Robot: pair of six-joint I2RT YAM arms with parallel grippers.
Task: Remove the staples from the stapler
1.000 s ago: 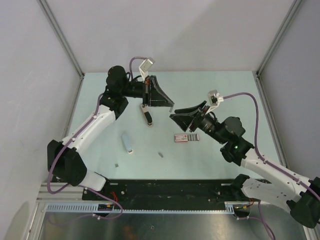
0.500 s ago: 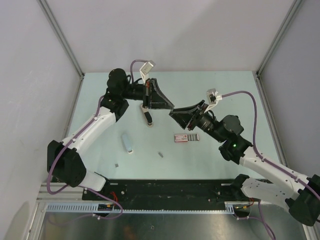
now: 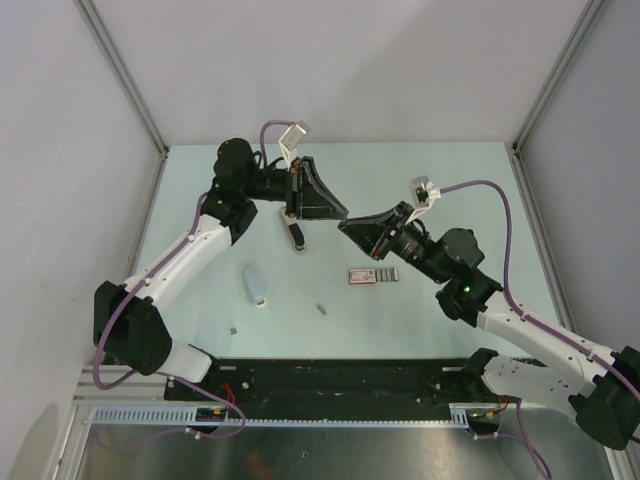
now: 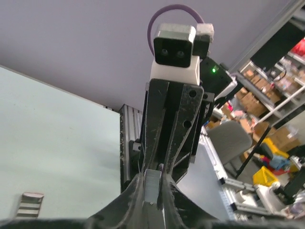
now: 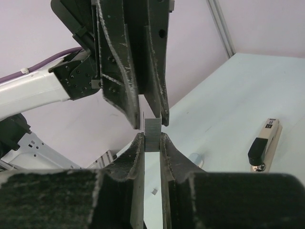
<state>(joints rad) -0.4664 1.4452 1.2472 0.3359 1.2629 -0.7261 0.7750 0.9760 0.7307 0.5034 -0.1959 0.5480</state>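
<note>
While the two arms meet tip to tip above the middle of the bench (image 3: 450, 180), the right fingers (image 5: 127, 164) stand narrow and pinch one end of a short ribbed strip of staples (image 5: 153, 134), silvery-grey and upright between them in the right wrist view. Facing them, the left fingers (image 4: 131, 207) are a little wider and opening, letting go of the other end of the same strip, so it is gripped from the right side alone. The right pair bears it. The strip is in the air and touches nothing else.

Just beside the meeting point, on the left arm's side, the stapler (image 3: 296, 235) lies on the bench, apart from both arms. Whether its magazine is open or holds more I cannot tell. Nearer the arm bases sits a little red-and-white box (image 3: 368, 276), and a pale oblong piece (image 3: 255, 285) lies well to its left. A small grey bit (image 3: 321, 309) lies between them towards the near edge, and a second grey bit (image 3: 232, 328) lies farther left. Both look like loose staples.

By my reckoning the main work is done: a strip is out of the stapler, and some loose bits too. What is left is to finish passing the strip to the right arm, set it down on the bench, and make sure nothing is left inside.
</note>
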